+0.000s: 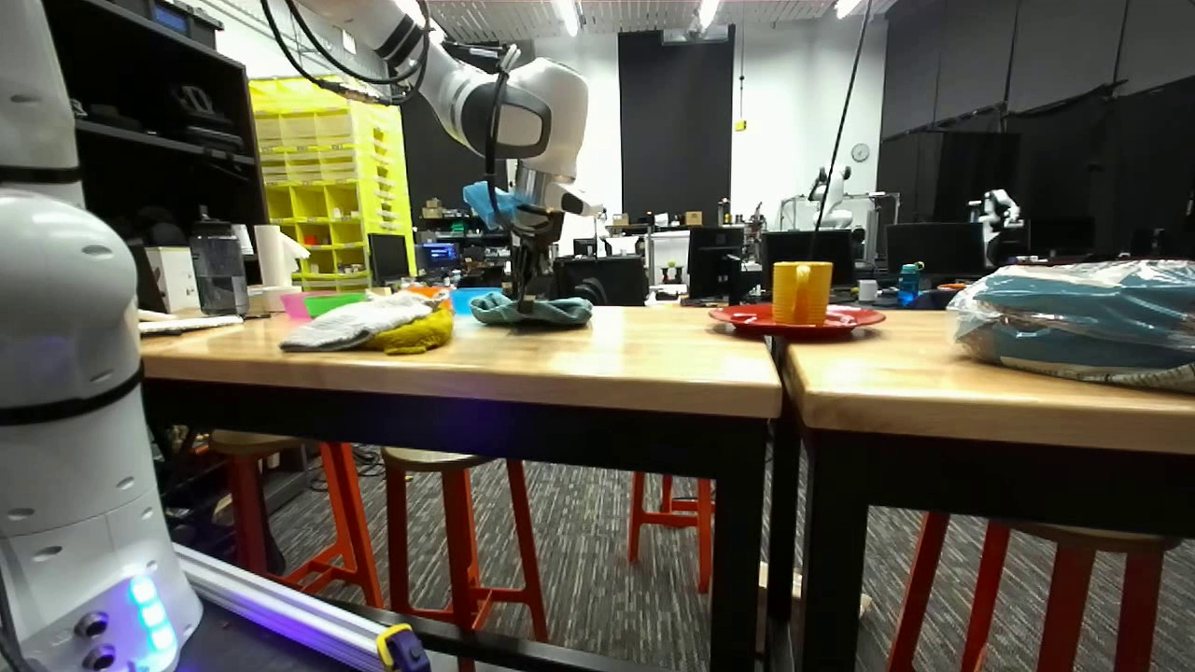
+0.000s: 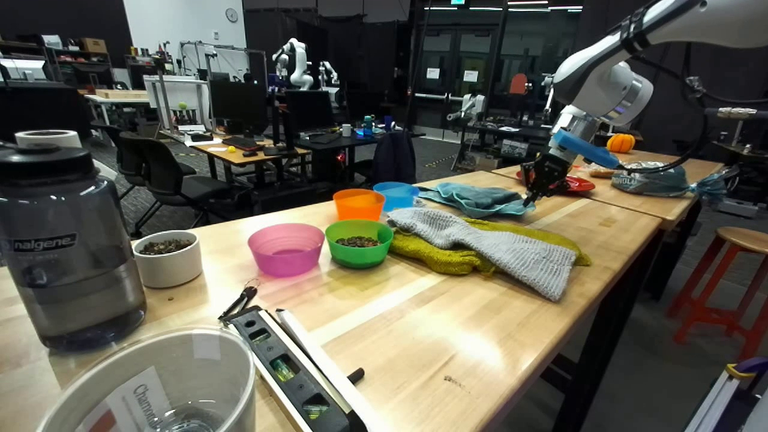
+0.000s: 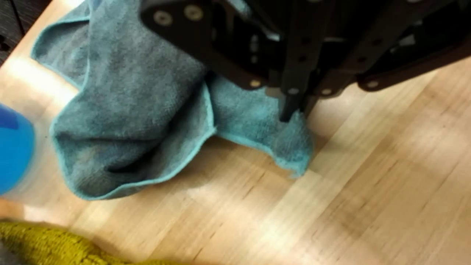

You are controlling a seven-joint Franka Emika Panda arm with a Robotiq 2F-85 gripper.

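Wrist view: end effector point(image 3: 295, 115) closed, pinching one corner of teal cloth point(image 3: 136, 95) on table point(image 3: 386, 191). In an exterior view, it lies near far long edge; grey knit point(image 2: 498, 247) over olive cloth point(image 2: 433, 254) toward opposite edge.

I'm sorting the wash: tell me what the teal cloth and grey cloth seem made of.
Teal cloth: probably microfibre, matte, from its short fuzzy nap. Grey cloth: knitted matte yarn, given its ribbed texture; cotton or wool, I can't tell.
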